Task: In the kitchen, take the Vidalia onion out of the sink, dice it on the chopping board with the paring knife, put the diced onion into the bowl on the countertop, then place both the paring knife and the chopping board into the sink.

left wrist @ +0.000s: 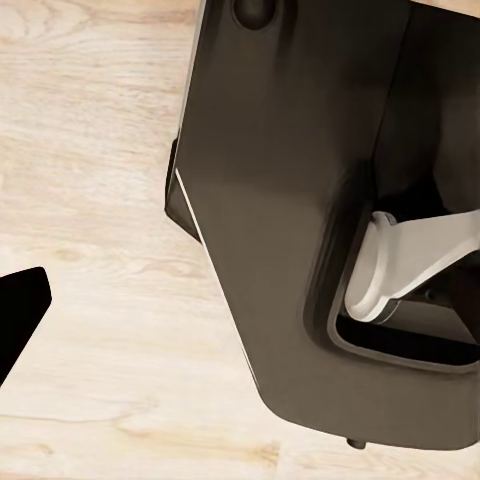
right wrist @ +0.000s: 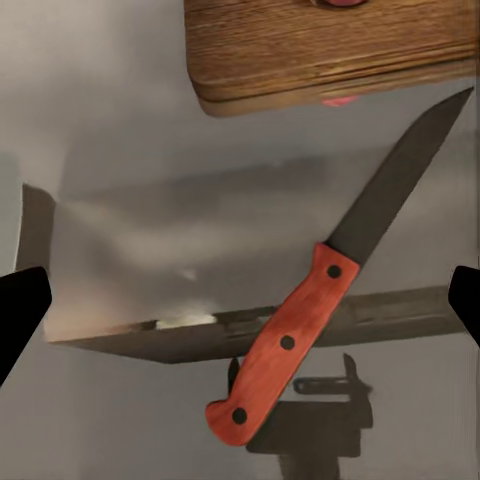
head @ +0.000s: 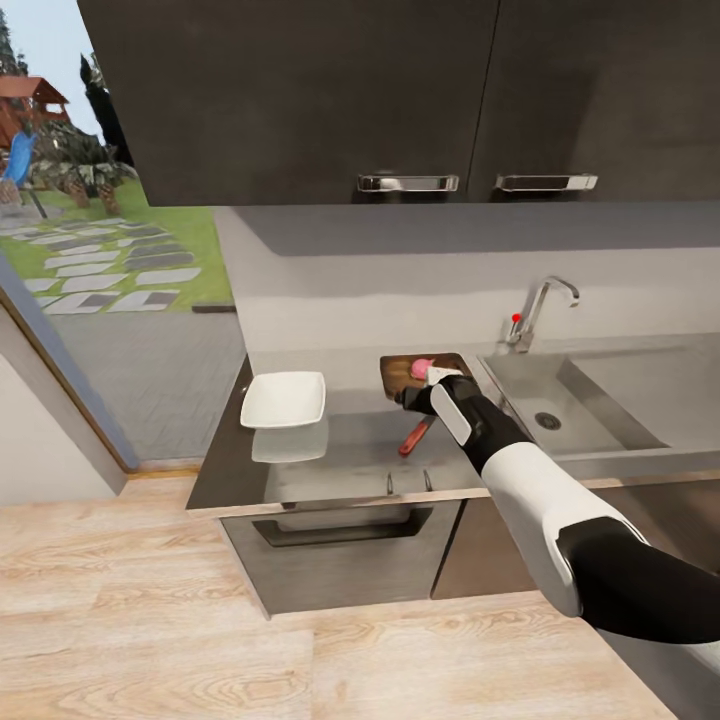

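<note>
Over the desk, right pincer spread wide above paring knife, just near of chopping board bearing Vidalia onion. Best lowered squarely astride the red handle before closing.

Red-handled, dark-bladed paring knife; brown grained chopping board; seemingly pinkish Vidalia onion.

The right tool hangs over the bench with its fingers wide apart, and the paring knife lies flat between them with bare steel on both sides of its red handle. Just beyond the blade tip is the chopping board, a low edge in the way. Further to the tool's left stands the bowl, well apart. To its right the sink lies open, with the tap at its back.
</note>
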Motion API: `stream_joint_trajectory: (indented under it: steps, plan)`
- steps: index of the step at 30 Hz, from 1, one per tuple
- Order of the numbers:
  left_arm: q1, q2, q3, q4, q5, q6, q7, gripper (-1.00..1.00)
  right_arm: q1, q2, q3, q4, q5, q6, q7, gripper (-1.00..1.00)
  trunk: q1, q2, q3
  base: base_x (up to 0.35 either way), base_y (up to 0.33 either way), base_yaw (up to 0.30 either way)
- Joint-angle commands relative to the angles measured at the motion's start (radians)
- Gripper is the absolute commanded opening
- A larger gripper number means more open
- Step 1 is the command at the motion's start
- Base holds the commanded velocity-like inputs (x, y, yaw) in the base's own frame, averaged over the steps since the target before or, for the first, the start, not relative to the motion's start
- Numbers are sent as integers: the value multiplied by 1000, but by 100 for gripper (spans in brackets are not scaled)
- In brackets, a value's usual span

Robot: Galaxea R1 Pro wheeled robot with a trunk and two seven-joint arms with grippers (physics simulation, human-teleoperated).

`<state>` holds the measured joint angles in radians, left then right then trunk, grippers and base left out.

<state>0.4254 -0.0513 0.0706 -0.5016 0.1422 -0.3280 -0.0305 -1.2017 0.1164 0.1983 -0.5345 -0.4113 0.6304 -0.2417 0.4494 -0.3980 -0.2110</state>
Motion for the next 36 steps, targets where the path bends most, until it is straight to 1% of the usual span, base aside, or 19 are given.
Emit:
stream_joint_trajectory:
  steps: [1, 7, 10, 11, 12, 14, 16, 28, 33, 36]
  plan:
    - [1, -1, 3, -2, 5, 0, -3, 100, -1, 0, 6, 0, -11, 2, -10, 100, 1, -2, -2, 0, 0, 0]
    - [1, -1, 3, -2, 5, 0, -3, 100, -1, 0, 6, 6, -10, -10, -22, 100, 1, -2, -2, 0, 0, 0]
    - [1, -1, 3, -2, 5, 0, -3, 100, -1, 0, 6, 10, -9, -20, -49, 100, 1, -2, -2, 0, 0, 0]
    - [1, -1, 3, -2, 5, 0, -3, 100, -1, 1, 6, 14, -9, -26, -68, 100, 1, -2, -2, 0, 0, 0]
    - [0, -1, 3, -2, 5, 0, -3, 100, -1, 7, 6, 24, -10, -43, -102, 100, 1, -2, -2, 0, 0, 0]
    - [1, -1, 3, -2, 5, 0, -3, 100, -1, 15, 6, 34, -10, -61, -125, 100, 1, -2, -2, 0, 0, 0]
    - [1, -1, 3, -2, 5, 0, -3, 100, -1, 19, 6, 42, -10, -69, -134, 100, 1, -2, -2, 0, 0, 0]
    - [1, -1, 3, -2, 5, 0, -3, 100, -1, 27, 6, 58, -5, -79, -145, 100, 1, -2, -2, 0, 0, 0]
    - [1, -1, 3, -2, 6, 0, -3, 100, -1, 42, 6, 80, -1, -82, -146, 100, 1, -2, -2, 0, 0, 0]
    - [1, -1, 3, -2, 6, 0, -3, 100, -1, 44, 6, 87, 9, -83, -146, 100, 1, -2, -2, 9, 8, 0]
